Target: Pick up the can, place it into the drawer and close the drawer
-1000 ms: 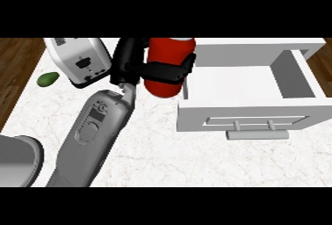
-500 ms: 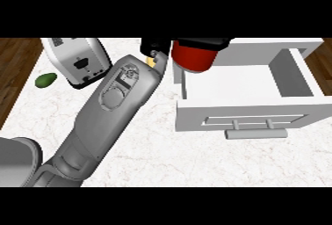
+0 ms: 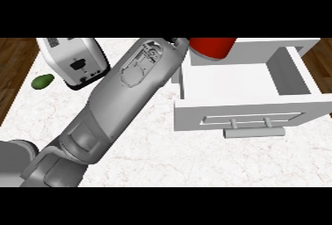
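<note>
1. Because it has to hold everything, the white counter fills most of the frame, with brown wood floor at the left and right edges.
2. Since the can must go far back, the grey left arm stretches from the lower left up to the top middle.
3. So that the can can go in, the white drawer at the right is pulled wide open. Its handle points to the bottom of the frame, ready for a push to close it.
4. At the upper left stands a toaster, out of the way.
5. At the top middle, the red can is up over the drawer's back left corner. I think it gets let down next.
6. Left of the toaster lies a small green fruit.
7. Only a dark bit of the left hand shows beside the can. I cannot tell if it is clamped on the can. No right hand shows.
</note>
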Robot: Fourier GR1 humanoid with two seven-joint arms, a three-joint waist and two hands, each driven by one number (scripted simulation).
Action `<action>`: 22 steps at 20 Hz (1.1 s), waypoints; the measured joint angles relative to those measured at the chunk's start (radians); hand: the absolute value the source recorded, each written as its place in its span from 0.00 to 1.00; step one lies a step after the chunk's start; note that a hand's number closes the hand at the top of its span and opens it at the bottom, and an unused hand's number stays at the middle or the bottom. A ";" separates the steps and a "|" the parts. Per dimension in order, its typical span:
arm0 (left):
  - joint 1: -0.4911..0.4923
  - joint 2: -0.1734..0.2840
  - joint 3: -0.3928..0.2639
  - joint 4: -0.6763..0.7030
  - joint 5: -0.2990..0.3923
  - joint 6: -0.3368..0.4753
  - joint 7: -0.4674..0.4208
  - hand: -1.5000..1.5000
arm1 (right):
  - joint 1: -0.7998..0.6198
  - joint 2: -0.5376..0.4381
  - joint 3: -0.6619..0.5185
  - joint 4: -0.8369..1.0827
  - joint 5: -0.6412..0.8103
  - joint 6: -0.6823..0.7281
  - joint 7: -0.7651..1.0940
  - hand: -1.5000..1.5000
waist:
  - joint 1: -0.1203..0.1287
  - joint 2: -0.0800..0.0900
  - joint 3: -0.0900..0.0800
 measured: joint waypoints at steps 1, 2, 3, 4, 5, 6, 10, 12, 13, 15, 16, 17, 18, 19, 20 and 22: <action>-0.015 0.000 -0.007 0.027 0.014 0.004 -0.012 1.00 | 0.001 0.006 0.005 0.014 0.007 0.004 -0.018 0.00 | -0.003 0.001 0.000; -0.032 0.000 -0.012 0.045 0.020 0.007 -0.009 1.00 | -0.006 -0.002 -0.006 0.022 0.000 0.007 -0.018 0.00 | -0.001 0.001 0.000; -0.048 0.000 -0.009 0.072 0.029 0.002 -0.019 1.00 | -0.007 -0.006 -0.008 0.018 -0.002 0.007 -0.013 0.00 | -0.002 0.001 0.000; -0.065 0.000 -0.017 0.093 0.041 0.012 -0.024 1.00 | -0.009 -0.004 -0.006 0.014 -0.003 0.005 -0.006 0.00 | -0.004 0.001 0.000; -0.081 0.000 -0.020 0.114 0.048 0.010 -0.026 1.00 | -0.019 -0.009 -0.012 0.028 -0.004 0.006 -0.011 0.00 | -0.004 0.001 0.000; -0.090 0.000 -0.030 0.139 0.062 0.015 -0.040 1.00 | -0.027 -0.015 -0.017 0.031 -0.011 0.008 -0.010 0.00 | -0.010 0.003 0.000; -0.123 0.000 -0.084 0.201 0.109 0.035 -0.062 1.00 | -0.036 -0.011 -0.003 0.039 0.010 0.005 -0.009 0.00 | -0.020 0.005 0.001; -0.137 0.000 -0.100 0.236 0.138 0.041 -0.076 1.00 | -0.056 -0.017 -0.006 0.054 0.007 0.006 -0.011 0.00 | -0.028 0.008 0.001; -0.144 0.000 -0.108 0.252 0.151 0.041 -0.081 1.00 | -0.069 -0.022 -0.007 0.054 0.004 0.002 -0.001 0.00 | -0.031 0.009 0.001; -0.133 0.000 -0.144 0.260 0.179 0.055 -0.099 1.00 | -0.078 -0.017 0.001 0.072 0.013 0.002 -0.013 0.00 | -0.037 0.010 0.001; -0.131 0.000 -0.152 0.274 0.183 0.051 -0.116 1.00 | -0.083 -0.019 0.001 0.074 0.017 -0.001 -0.009 0.00 | -0.036 0.010 0.001; -0.142 0.000 -0.162 0.287 0.190 0.058 -0.117 1.00 | -0.090 -0.021 0.000 0.083 0.020 -0.001 -0.010 0.00 | -0.038 0.011 0.001; -0.144 0.000 -0.166 0.303 0.195 0.058 -0.131 1.00 | -0.094 -0.022 0.001 0.082 0.021 -0.003 -0.009 0.00 | -0.040 0.012 0.001; -0.143 0.000 -0.184 0.306 0.203 0.075 -0.136 1.00 | -0.103 -0.022 0.005 0.080 0.021 -0.005 -0.001 0.00 | -0.044 0.012 0.001; -0.145 0.000 -0.195 0.312 0.213 0.085 -0.140 1.00 | -0.106 -0.024 0.005 0.073 0.017 -0.006 0.005 0.00 | -0.048 0.013 0.002; -0.139 0.000 -0.213 0.329 0.228 0.091 -0.161 1.00 | -0.097 -0.018 0.014 0.065 0.020 -0.003 0.005 0.00 | -0.055 0.014 0.002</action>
